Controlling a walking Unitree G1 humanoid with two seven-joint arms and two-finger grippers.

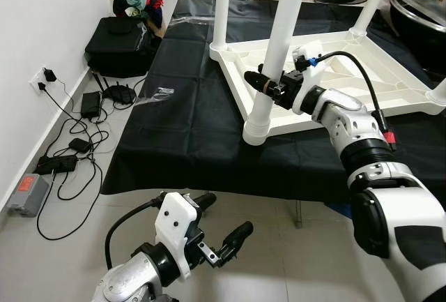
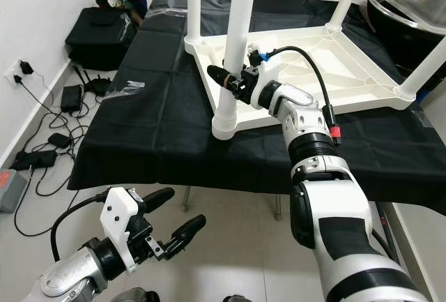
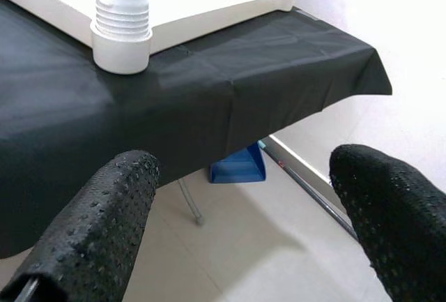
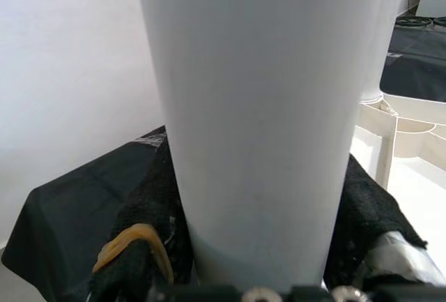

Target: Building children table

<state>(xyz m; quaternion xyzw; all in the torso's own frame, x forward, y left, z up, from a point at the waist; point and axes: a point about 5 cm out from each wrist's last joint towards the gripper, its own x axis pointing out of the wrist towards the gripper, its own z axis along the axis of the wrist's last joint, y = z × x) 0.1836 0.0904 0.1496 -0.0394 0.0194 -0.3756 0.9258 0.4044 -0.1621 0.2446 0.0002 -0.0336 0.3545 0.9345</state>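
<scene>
A white plastic children's table top (image 1: 348, 79) lies upside down on a black-covered table (image 1: 188, 134), with white legs standing up from its corners. My right gripper (image 1: 261, 82) is shut on the nearest white leg (image 1: 272, 58), a little above its threaded socket (image 1: 256, 132). In the right wrist view that leg (image 4: 265, 107) sits between the black fingers (image 4: 150, 211). My left gripper (image 1: 223, 229) hangs open a little above table height, in front of the table's edge, with nothing between its fingers (image 3: 104, 225).
A black bag (image 1: 118, 44) with clothes on it sits on the floor at the far left by the wall. Cables and chargers (image 1: 77, 141) trail along the wall below a socket. A blue object (image 3: 240, 166) lies under the table. A dark bin (image 1: 418, 16) stands at the far right.
</scene>
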